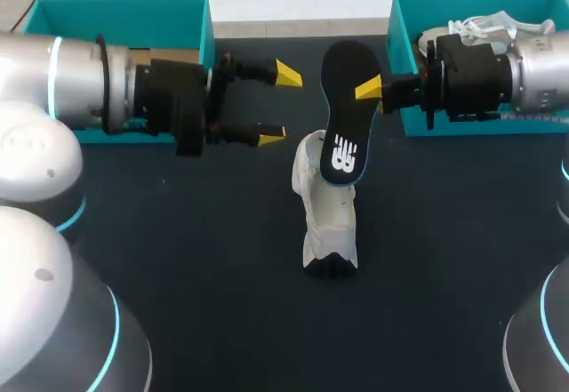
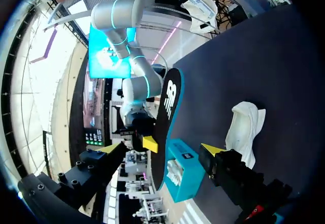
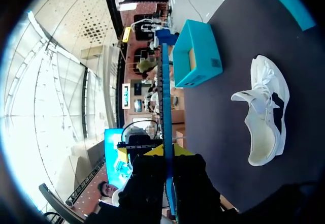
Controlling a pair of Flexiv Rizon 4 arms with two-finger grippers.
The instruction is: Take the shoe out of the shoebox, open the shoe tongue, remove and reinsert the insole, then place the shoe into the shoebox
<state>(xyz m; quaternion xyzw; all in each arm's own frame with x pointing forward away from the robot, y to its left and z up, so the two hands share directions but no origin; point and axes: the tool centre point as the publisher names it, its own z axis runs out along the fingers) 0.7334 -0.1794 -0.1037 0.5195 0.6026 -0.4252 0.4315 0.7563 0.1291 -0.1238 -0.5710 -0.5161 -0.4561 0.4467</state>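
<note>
While the head view makes the flat black insole with a white logo (image 1: pixel 342 112) seem to rest its lower end on the white lace-up shoe (image 1: pixel 327 214), both wrist views tell me otherwise. From the left wrist, the insole (image 2: pixel 170 102) hangs in the air, well apart from the shoe (image 2: pixel 245 127), which rests on the dark table (image 2: pixel 264 56). From the right wrist I see the insole edge-on, as a thin blue line (image 3: pixel 166 92), with the shoe (image 3: pixel 266 112) off to one side of it on the table.

The teal cardboard shoebox (image 1: pixel 397 45) on my right holds a second white shoe (image 1: pixel 480 28). The left wrist view catches that box (image 2: pixel 192 178) too, with something white inside. A second teal box (image 1: pixel 116 8) sits on my left, behind the left arm. The right wrist view shows it (image 3: pixel 200 38) with a brown cardboard inside, but I cannot make out any contents.

The right claw (image 1: pixel 369 90) is clamped on the insole's edge, holding it upright above the table. In its own wrist view (image 3: pixel 166 152) both yellow tips press the insole from opposite sides. The left claw (image 1: pixel 279 103) has its fingers spread wide with nothing between them, near the insole but not touching it. From its own wrist (image 2: pixel 160 148) the insole stands ahead of the parted fingers.
</note>
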